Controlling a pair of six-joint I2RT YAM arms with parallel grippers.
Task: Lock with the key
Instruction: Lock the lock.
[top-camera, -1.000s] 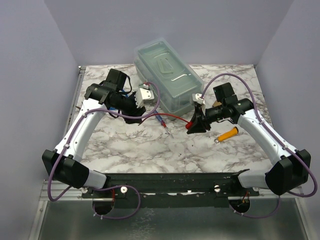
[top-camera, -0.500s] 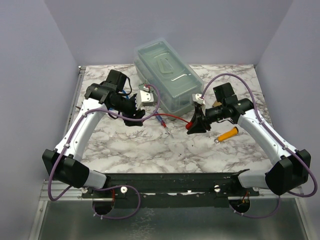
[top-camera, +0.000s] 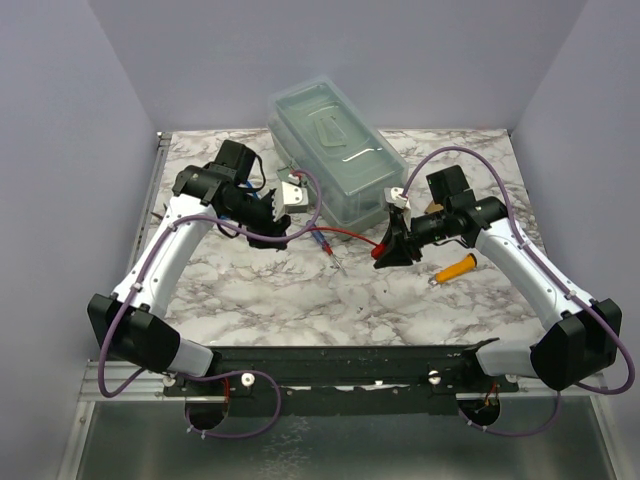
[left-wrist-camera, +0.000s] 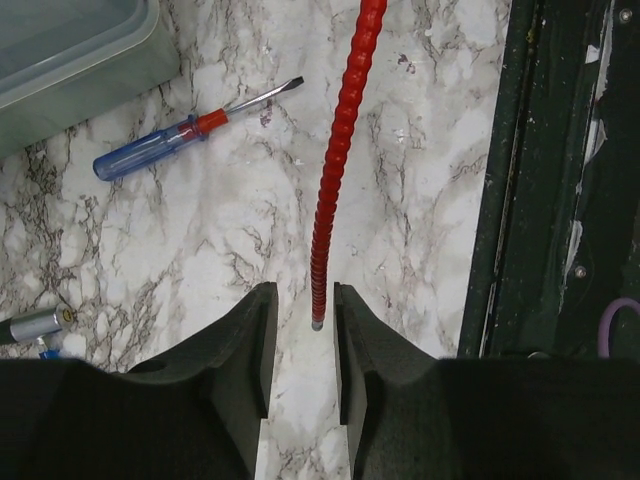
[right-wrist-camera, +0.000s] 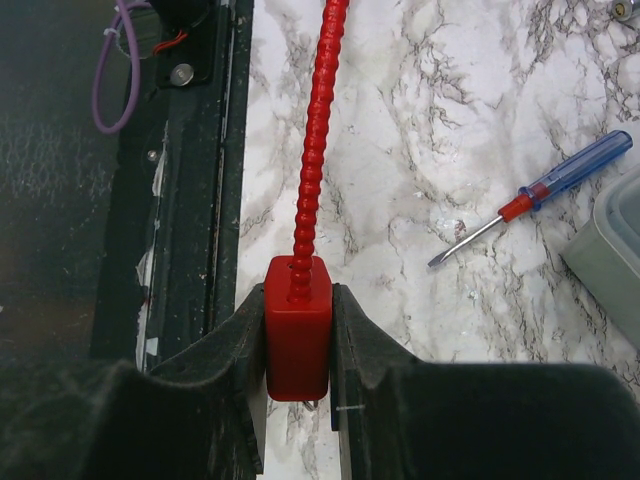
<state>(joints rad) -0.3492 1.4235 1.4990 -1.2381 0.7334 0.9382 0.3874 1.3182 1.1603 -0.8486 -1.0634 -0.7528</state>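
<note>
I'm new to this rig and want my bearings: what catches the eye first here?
A red ribbed cable runs across the middle between the arms: the right pincer clamps the red block at one end, and the free tip sits between the left pincer's open fingers. Behind stands a clear plastic box, with a blue-handled screwdriver lying in front of it.
</note>
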